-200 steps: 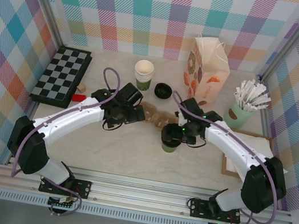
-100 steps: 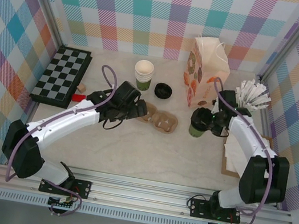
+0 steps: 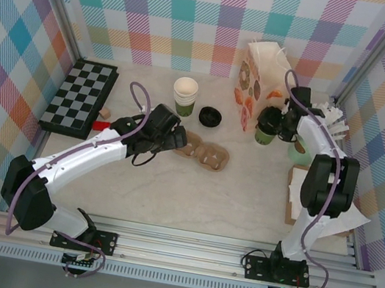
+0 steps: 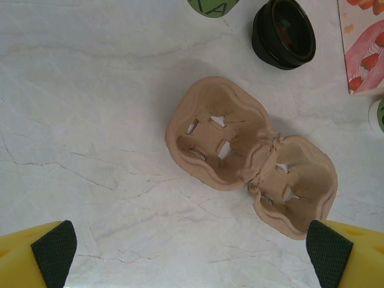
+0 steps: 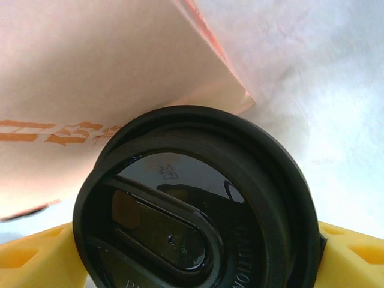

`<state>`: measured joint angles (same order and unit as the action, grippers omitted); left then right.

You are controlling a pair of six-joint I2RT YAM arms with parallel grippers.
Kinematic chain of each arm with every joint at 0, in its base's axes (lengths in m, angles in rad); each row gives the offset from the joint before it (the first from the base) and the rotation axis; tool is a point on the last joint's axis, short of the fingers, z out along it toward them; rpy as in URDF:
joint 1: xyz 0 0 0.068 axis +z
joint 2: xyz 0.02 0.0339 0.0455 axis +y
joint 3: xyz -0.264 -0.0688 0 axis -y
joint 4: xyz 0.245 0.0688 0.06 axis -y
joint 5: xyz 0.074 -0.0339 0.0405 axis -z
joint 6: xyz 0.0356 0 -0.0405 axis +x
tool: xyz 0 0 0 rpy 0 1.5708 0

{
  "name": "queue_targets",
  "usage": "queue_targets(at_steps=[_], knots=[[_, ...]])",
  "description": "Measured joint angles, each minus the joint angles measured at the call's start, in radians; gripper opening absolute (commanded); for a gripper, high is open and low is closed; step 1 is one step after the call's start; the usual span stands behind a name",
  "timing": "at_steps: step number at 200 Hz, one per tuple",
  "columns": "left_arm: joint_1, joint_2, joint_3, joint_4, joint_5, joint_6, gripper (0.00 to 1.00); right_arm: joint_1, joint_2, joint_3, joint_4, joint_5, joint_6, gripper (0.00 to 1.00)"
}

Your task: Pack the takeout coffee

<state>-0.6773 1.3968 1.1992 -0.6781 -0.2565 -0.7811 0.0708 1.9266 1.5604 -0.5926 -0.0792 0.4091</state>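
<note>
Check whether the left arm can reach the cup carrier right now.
Probably yes. The left gripper hangs open close above the carrier, with nothing lying on it or between them. The loose black lid sits apart, beyond the carrier.

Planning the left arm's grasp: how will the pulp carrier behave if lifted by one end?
The carrier looks like thin moulded pulp, so probably light. Its narrow, ragged waist may flex or tear. Lying flat, it shouldn't roll.
</note>
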Motion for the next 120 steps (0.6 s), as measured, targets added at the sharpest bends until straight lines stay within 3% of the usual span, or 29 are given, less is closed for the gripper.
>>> queue_targets(at_steps=[73, 120], knots=[[0.026, 0.011, 0.016, -0.001, -0.007, 0.041, 1.00, 0.000, 0.234, 0.339, -0.068, 0.009, -0.002, 0.84], [0.026, 0.013, 0.023, -0.004, -0.007, 0.047, 1.00, 0.000, 0.212, 0.320, -0.106, 0.027, -0.019, 0.86]])
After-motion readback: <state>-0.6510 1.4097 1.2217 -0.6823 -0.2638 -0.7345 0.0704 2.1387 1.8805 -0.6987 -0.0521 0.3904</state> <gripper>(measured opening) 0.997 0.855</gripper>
